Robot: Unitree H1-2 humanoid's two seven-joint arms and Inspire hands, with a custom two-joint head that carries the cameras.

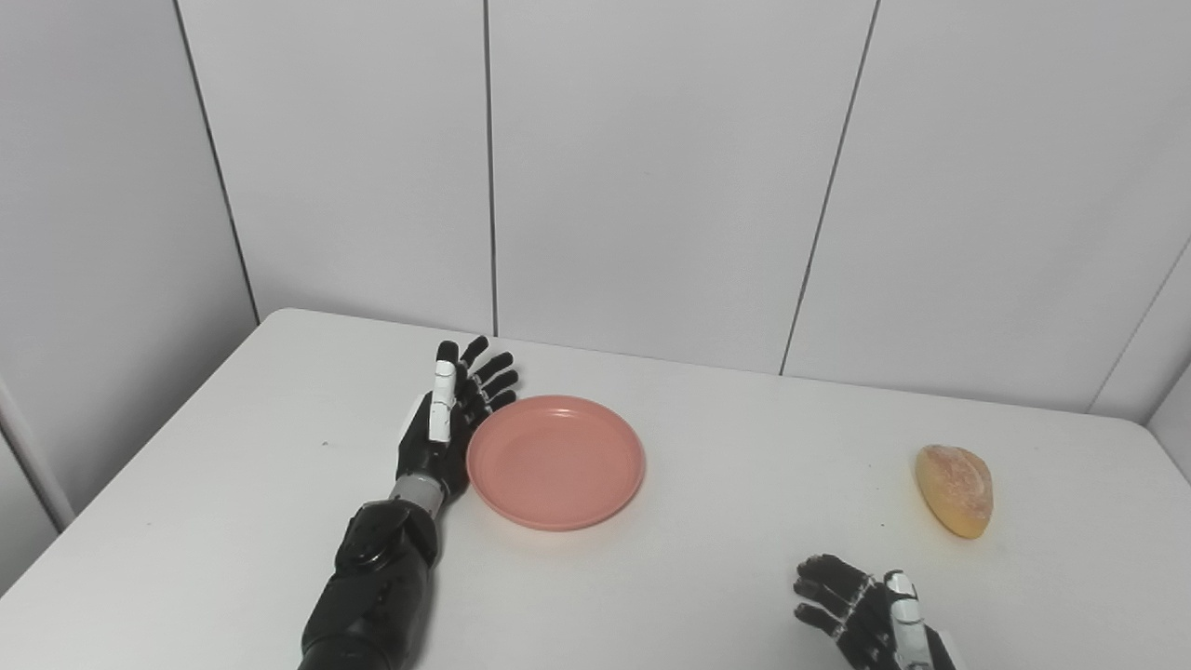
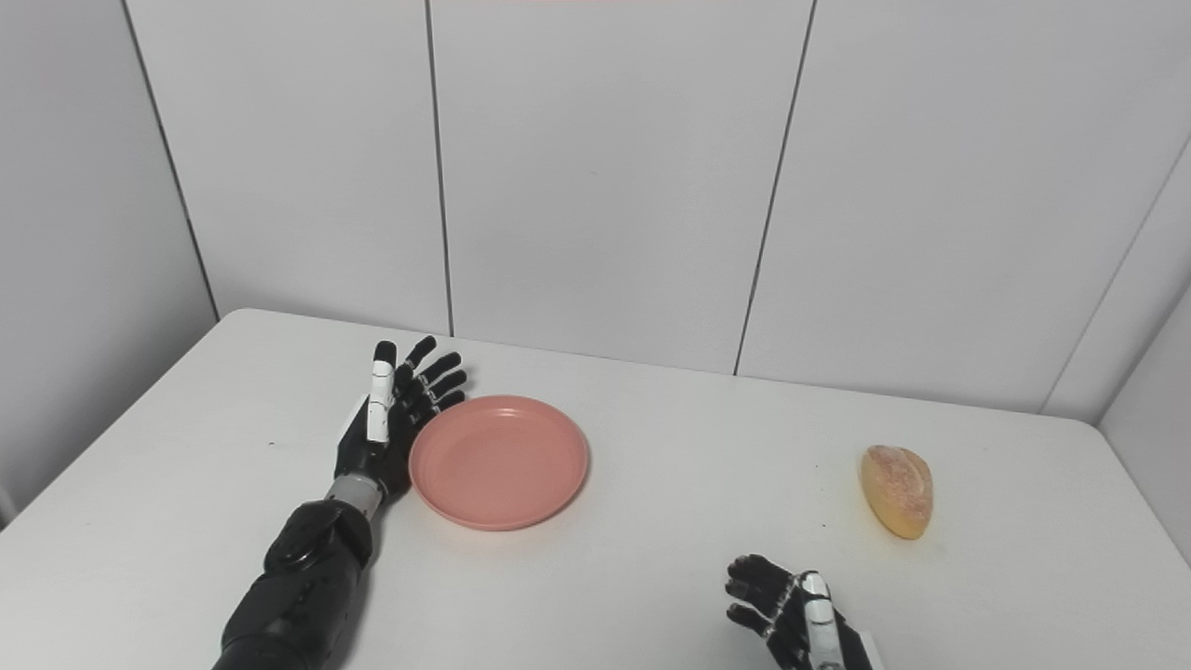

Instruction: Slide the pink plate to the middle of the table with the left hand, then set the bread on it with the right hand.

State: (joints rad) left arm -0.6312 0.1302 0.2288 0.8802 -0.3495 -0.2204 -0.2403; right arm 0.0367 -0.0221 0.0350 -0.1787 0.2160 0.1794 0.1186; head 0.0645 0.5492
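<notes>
On the table (image 1: 233, 484), left of centre, the pink plate (image 1: 555, 462) was flanked by the left hand (image 1: 451, 419), fingers spread flat against its rim. Sliding was judged underway; a rightward push was called for. The bread (image 1: 956, 489) lay well apart, the right hand (image 1: 861, 609) loosely curled, empty.

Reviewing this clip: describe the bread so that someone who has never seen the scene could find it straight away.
Start at the white table and look to its right side. The bread lies there alone, beyond the right robot hand and far from the pink plate. It is the only golden-brown, oval, crusty thing on the table.
</notes>
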